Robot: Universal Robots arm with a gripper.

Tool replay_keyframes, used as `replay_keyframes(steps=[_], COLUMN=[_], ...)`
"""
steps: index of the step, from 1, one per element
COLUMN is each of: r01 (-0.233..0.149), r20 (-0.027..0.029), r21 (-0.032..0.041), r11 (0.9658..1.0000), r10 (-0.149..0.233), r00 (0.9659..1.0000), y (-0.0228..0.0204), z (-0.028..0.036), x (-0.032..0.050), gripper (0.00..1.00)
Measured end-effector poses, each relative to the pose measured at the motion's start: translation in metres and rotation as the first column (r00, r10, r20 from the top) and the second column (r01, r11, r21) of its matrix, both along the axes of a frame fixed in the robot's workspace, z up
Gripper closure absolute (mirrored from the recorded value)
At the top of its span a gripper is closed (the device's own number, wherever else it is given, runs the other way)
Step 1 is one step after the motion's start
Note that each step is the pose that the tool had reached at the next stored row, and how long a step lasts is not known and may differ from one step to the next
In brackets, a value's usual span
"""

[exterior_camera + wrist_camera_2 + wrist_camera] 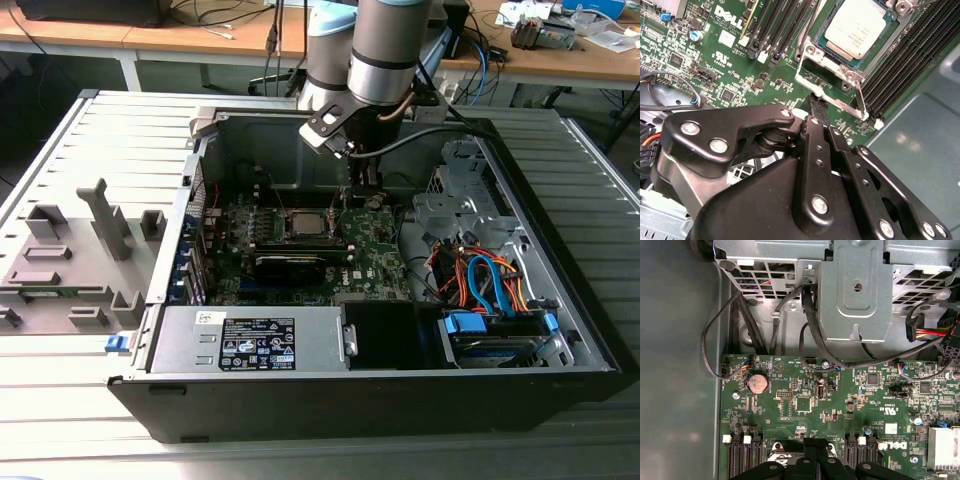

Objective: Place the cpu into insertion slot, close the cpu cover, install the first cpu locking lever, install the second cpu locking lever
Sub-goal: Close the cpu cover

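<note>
End effector [815,103], pressed together, noses at the rim of the insertion slot [826,59]; cpu [860,27] already seated, so likely cover-closing stage, needing a precise push.

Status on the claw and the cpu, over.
Claw shut, tip low beside the insertion slot. Cpu seated inside it. Locking lever close by the tip, nothing between.

On the green motherboard [375,250] inside the open black metal computer case [400,400]: square silvery cpu [857,27] lying in the grey-rimmed square insertion slot [827,92], thin silver-grey cpu cover [855,75] standing open beside it, black metal gripper [815,102] just beside the slot's corner. Toward the exterior view's right, orange and blue cables [490,280]; along the case's near wall, boxy grey power supply [250,340]. On the exterior view's left, grey plastic fixtures [70,260] on the slatted table [590,180].
</note>
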State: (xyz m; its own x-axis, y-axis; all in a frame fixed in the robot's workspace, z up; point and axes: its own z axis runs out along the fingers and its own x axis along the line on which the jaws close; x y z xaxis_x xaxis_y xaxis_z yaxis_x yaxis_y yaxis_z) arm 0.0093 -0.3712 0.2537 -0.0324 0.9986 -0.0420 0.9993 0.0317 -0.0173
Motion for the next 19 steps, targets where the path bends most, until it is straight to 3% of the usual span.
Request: replay_keyframes(steps=[19], r01=[0.000], r20=[0.0000], r21=[0.0000], r11=[1.0000], r10=[0.000], r00=[1.0000], y=[0.0000], z=[-0.0008], x=[-0.0071], gripper=[0.89])
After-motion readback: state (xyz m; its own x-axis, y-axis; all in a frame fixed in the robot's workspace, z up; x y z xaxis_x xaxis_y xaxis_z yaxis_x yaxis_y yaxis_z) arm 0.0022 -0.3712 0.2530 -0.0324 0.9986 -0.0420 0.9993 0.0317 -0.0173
